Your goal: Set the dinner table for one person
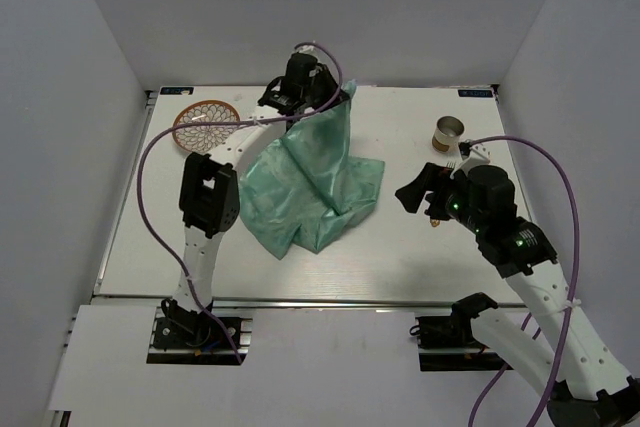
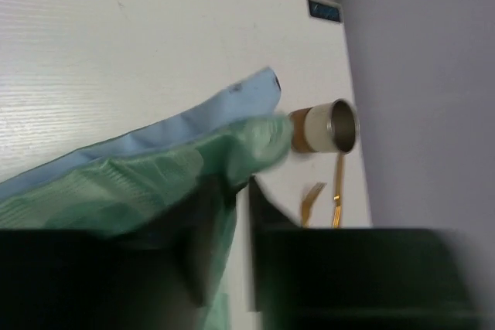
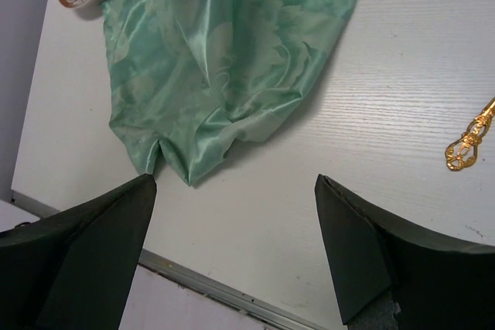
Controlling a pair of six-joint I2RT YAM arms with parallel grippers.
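The left gripper (image 1: 300, 82) is pinched shut on one corner of the green cloth (image 1: 310, 182). It holds that corner up over the far edge of the bench (image 1: 420, 247), which stretches ahead of both arms. The rest of the cloth trails crumpled across the middle, probably so it can be spread flat. The right gripper (image 1: 425, 192) hovers wide open and empty near the right edge, by the gold cutlery (image 3: 470, 138), perhaps ready to take another corner. The plate (image 1: 205, 125) sits near the far left corner and the cup (image 1: 449, 132) near the far right.

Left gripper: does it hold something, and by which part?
The left gripper is shut on the green cloth, pinching it near one corner; the rest hangs down to the dinner table. The right gripper is open and empty.
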